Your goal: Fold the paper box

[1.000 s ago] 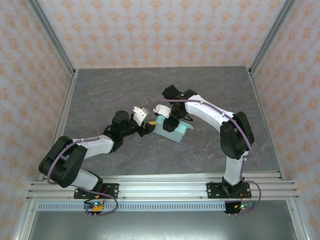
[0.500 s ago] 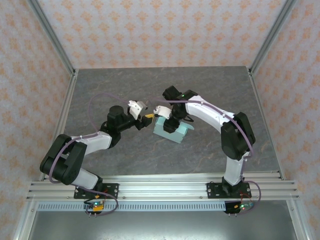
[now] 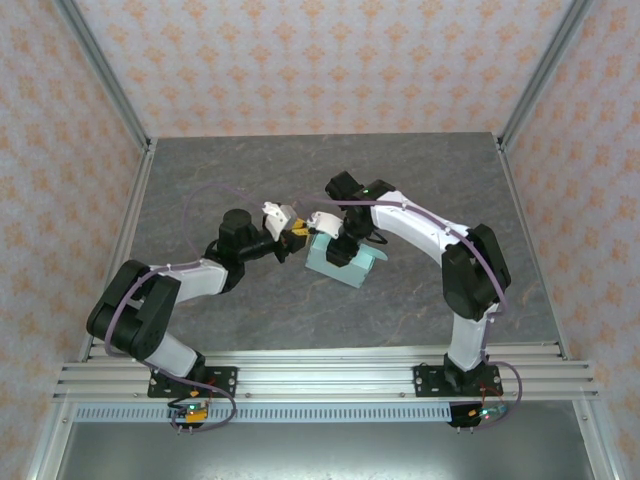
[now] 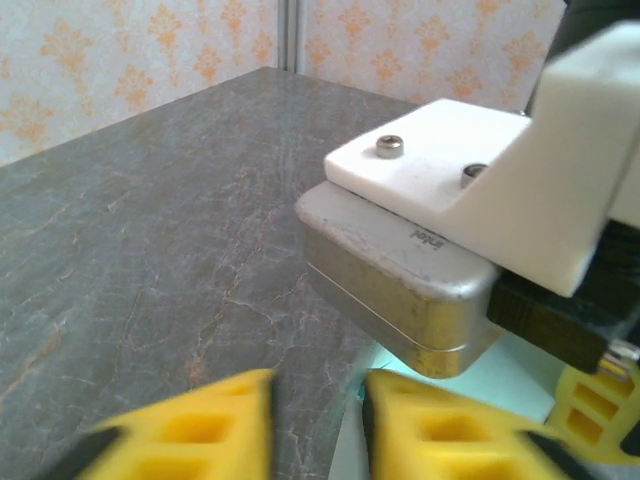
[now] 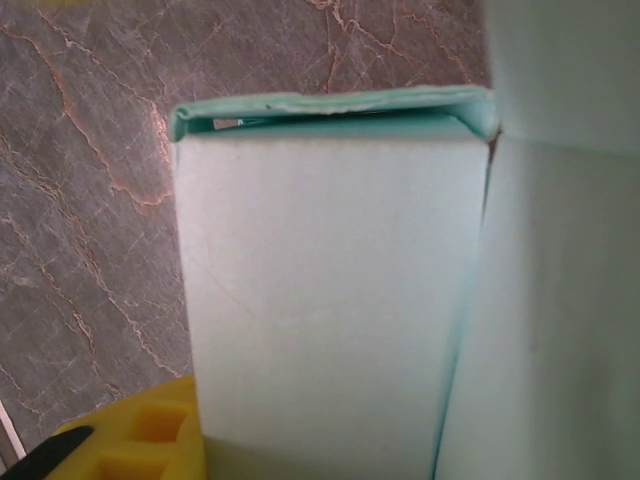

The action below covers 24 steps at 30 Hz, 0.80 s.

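Observation:
The paper box, pale mint card folded into a small block, lies mid-table. My right gripper comes down on its far-left part and is shut on it. In the right wrist view a box panel stands between the jaws, with one yellow finger against its left side and the other hidden. My left gripper is at the box's far-left corner. Its yellow fingers stand a narrow gap apart in the left wrist view, and a thin card edge lies in that gap beside the right finger.
The grey marble table is walled by patterned panels and metal posts. A rail carrying the arm bases runs along the near edge. The right arm's silver wrist housing hangs just above and beyond my left fingers.
My left gripper has moved right, up to the box's corner, and its jaws have narrowed. The right arm and the box have stayed put.

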{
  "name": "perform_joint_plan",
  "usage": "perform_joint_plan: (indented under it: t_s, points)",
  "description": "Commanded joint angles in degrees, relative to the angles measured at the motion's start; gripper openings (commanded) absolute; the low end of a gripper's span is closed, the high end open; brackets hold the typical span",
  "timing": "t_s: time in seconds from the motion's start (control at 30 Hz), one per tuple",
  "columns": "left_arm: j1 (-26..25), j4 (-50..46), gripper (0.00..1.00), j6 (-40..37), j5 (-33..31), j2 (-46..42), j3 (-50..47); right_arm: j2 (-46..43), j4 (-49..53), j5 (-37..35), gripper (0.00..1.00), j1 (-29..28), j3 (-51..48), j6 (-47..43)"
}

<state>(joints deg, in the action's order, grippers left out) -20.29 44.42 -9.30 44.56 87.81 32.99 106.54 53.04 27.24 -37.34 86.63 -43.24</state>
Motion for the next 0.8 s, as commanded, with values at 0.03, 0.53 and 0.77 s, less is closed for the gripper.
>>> perform_joint_plan:
  t_s: [0.03,0.53,0.77]
  points:
    - [-0.61,3.30,0.10,0.86,1.15,0.31,1.72,0.53,0.22,0.52,0.35,-0.27,0.79,2.09]
    - [-7.64,2.47,0.07,7.25,-9.13,-0.28,-0.60,1.39,-6.78,-6.12,0.35,-0.43,0.91,15.41]
    - [-7.62,5.09,0.07,6.90,-13.51,4.44,-0.59,0.84,-7.07,-5.71,0.40,-0.54,-0.27,13.72]
